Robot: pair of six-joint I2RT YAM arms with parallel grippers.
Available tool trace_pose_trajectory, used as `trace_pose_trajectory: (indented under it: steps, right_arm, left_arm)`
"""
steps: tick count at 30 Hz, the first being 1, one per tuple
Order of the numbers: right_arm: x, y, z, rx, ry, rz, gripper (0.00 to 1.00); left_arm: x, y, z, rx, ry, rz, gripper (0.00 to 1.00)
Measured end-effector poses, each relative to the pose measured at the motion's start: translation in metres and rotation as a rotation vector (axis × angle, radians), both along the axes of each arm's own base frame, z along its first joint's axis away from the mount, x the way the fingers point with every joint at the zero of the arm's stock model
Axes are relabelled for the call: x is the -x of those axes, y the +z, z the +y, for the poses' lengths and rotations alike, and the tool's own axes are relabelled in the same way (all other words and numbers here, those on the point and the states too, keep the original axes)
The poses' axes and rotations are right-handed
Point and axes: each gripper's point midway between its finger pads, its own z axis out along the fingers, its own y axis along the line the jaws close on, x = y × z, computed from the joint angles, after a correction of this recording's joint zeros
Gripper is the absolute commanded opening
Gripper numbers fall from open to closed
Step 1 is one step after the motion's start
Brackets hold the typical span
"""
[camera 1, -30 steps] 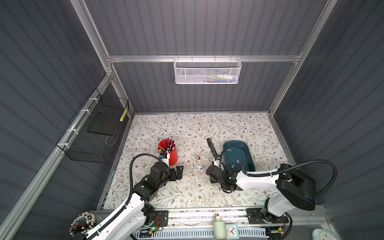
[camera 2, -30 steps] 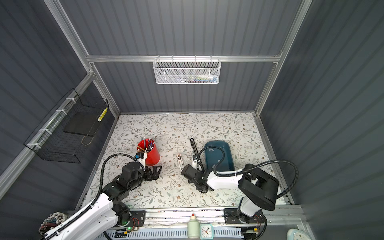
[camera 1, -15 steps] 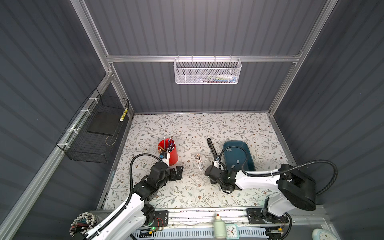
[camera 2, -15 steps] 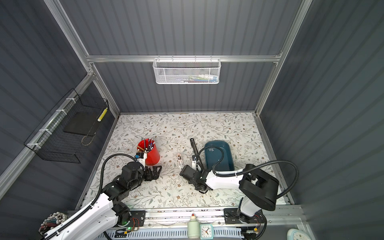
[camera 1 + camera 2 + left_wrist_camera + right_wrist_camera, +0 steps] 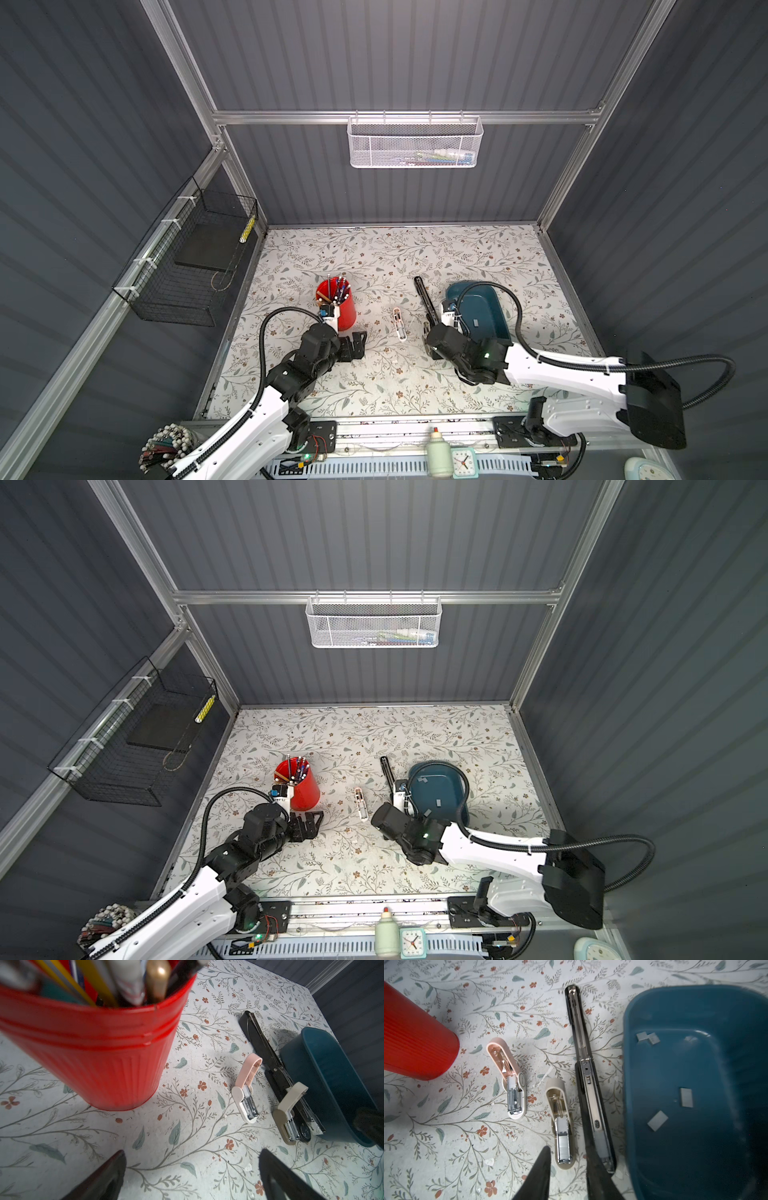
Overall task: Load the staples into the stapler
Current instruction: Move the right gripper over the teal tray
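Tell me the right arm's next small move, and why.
Probably carry the right pincer over the blue tray and lower it onto a staple strip. Its jaws stand apart, holding nothing, the black stapler lies open beside the tray, and loose strips lie on the tray floor.

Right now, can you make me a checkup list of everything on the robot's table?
Surface: floral table, few pale flecks.
Job's things: black stapler lies open; staples loose in teal tray.
Clutter: pink mini stapler, beige mini stapler, red cup of pens.
Grippers: left gripper open beside the cup; right gripper open by the beige mini stapler.
Cables: black hoses loop from both arms.
Surroundings: white mesh basket, black wire basket on walls.
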Motion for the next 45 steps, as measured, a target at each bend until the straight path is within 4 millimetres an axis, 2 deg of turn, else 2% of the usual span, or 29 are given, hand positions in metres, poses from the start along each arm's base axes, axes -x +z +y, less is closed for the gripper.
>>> trace_pose_trajectory:
  steps: [3,7,10,14,18,23,26,32,36,42,45]
  right_arm:
    - [-0.007,0.015,-0.026,-0.010,-0.067,0.000,0.34]
    - [-0.015,0.025,-0.061,-0.013,-0.159,0.009,0.36]
    - [-0.017,0.028,-0.085,-0.025,-0.220,0.027,0.36]
    - [-0.022,0.022,-0.109,-0.047,-0.289,0.064,0.36]
    - [-0.025,0.005,-0.120,-0.027,-0.313,0.131,0.36]
    - [-0.030,-0.016,-0.121,-0.014,-0.314,0.210,0.36]
    - [-0.033,-0.025,-0.122,0.001,-0.310,0.250,0.38]
    - [-0.046,-0.044,-0.123,0.021,-0.300,0.325,0.39]
    - [-0.054,-0.050,-0.120,0.032,-0.284,0.350,0.41]
    - [-0.080,-0.045,-0.101,0.015,-0.235,0.344,0.42]
    - [-0.096,-0.045,-0.095,0.014,-0.221,0.345,0.39]
  left_arm:
    - [0.000,0.002,0.003,-0.001,0.012,-0.010,1.00]
    - [0.001,0.009,0.014,-0.004,0.065,-0.028,1.00]
    - [0.002,0.024,0.023,0.026,0.110,-0.082,1.00]
    - [0.003,0.050,0.028,0.090,0.134,-0.173,1.00]
    - [0.001,0.052,0.027,0.077,0.126,-0.192,1.00]
    - [-0.011,0.033,0.023,-0.011,0.118,-0.143,1.00]
    - [-0.019,0.031,0.023,-0.064,0.127,-0.131,1.00]
    - [-0.038,0.066,0.026,-0.093,0.174,-0.225,1.00]
    - [-0.050,0.087,0.032,-0.129,0.228,-0.268,1.00]
    - [-0.068,0.100,0.036,-0.216,0.273,-0.282,1.00]
    - [-0.079,0.106,0.034,-0.277,0.279,-0.283,1.00]
